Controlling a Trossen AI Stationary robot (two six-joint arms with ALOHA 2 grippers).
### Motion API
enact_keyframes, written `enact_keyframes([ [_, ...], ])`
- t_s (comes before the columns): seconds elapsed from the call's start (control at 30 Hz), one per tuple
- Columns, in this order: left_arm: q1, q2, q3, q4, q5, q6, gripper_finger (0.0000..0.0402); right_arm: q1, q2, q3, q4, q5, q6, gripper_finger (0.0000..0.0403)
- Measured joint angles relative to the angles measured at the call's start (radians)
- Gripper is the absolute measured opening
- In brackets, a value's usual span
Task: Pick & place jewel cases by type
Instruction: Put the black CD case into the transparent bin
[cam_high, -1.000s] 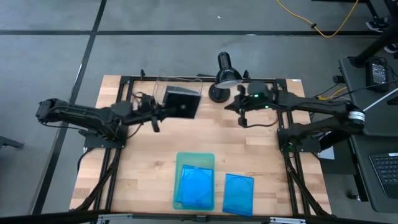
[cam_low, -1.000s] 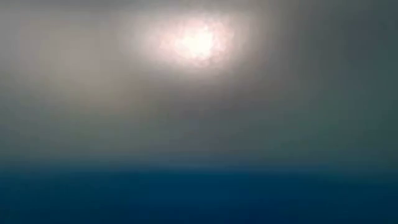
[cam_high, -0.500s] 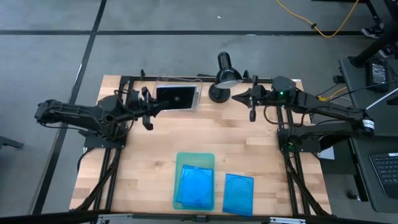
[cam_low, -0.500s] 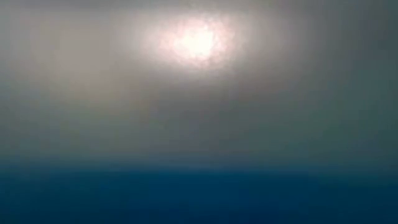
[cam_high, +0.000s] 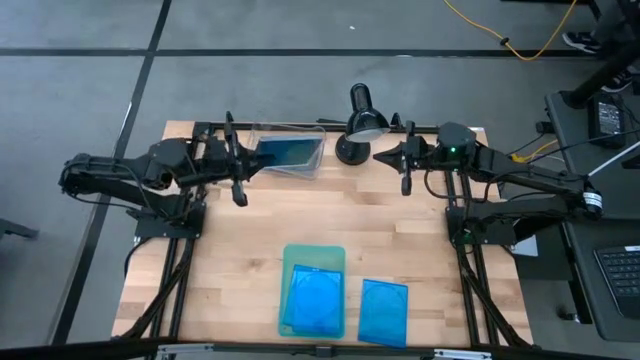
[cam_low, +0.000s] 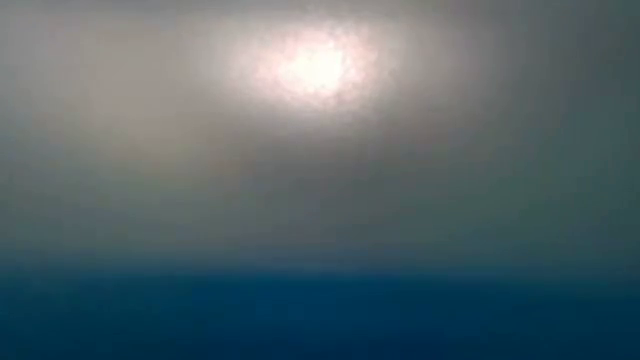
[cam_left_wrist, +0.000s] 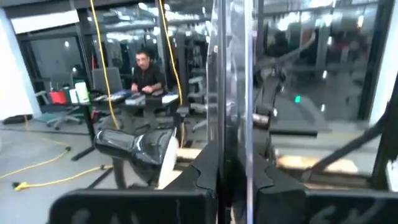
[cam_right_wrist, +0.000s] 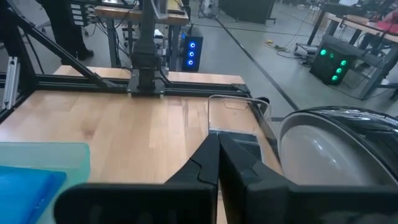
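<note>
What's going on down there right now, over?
Left gripper shut, holding thin clear plastic, beside clear bin. Right gripper shut, idle by lamp. Blue jewel cases on near edge. Nothing blocking.

You won't find any readable text, label, brand, number or sign in these views, on the surface or in the room behind.

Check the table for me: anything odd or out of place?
Yes: the low view is a blurred blue-grey haze, apparently blocked. Also, one blue jewel case lies on bare wood beside the pale-green tray.
</note>
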Motion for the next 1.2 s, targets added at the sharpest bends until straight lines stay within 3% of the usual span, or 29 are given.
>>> enact_keyframes([
  [0.27,-0.043,0.111,0.134,-0.145,-0.092,0.177,0.0013,0.000,0.000,0.000,-0.006,-0.001,0.001,0.0006],
  [0.63,-0.144,0.231,0.238,-0.254,-0.484,0.449,0.0013,0.000,0.006,0.001,-0.038,0.015,0.005,0.0006],
  [1.0,-0.215,0.340,0.279,-0.243,-0.868,0.770,0.0013,0.000,0.024,0.002,-0.048,0.025,0.027,0.0006],
  [1.2,-0.231,0.400,0.285,-0.227,-1.004,0.973,0.0013,0.000,0.024,0.002,-0.046,0.035,0.026,0.0006],
])
